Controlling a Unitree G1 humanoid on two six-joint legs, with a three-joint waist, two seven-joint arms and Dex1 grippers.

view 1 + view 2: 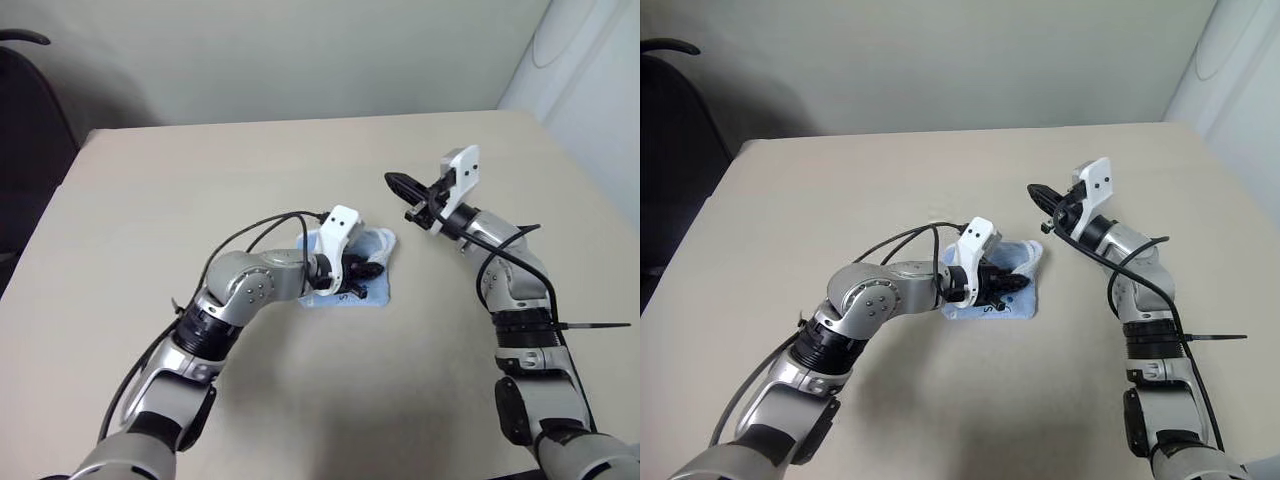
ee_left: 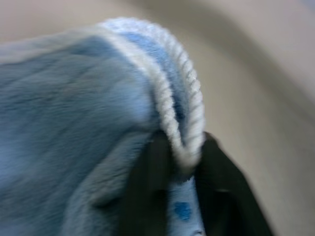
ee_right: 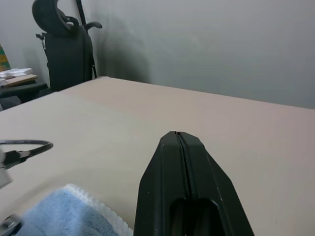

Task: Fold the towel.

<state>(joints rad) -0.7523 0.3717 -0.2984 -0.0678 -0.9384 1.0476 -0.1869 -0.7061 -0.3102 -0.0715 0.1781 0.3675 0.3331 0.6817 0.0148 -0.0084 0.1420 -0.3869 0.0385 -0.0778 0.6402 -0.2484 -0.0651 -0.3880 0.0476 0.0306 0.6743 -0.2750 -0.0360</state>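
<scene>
The towel point(image 1: 378, 243) is a small light-blue terry cloth with white edging, lying bunched and folded at the middle of the table. My left gripper point(image 1: 365, 268) reaches over it from the left, low on the cloth. In the left wrist view its two black fingers point(image 2: 147, 187) stand on either side of the towel's white corded edge point(image 2: 189, 113), not pinching it. My right gripper point(image 1: 395, 182) hangs above the table to the right of the towel, apart from it, with its fingers point(image 3: 178, 162) pressed together and nothing in them. A corner of the towel point(image 3: 69, 211) lies below it.
The beige table point(image 1: 200, 180) has bare surface all around the towel. A black chair point(image 1: 25, 130) stands off the table's left side. A white wall or panel point(image 1: 590, 60) rises past the far right corner.
</scene>
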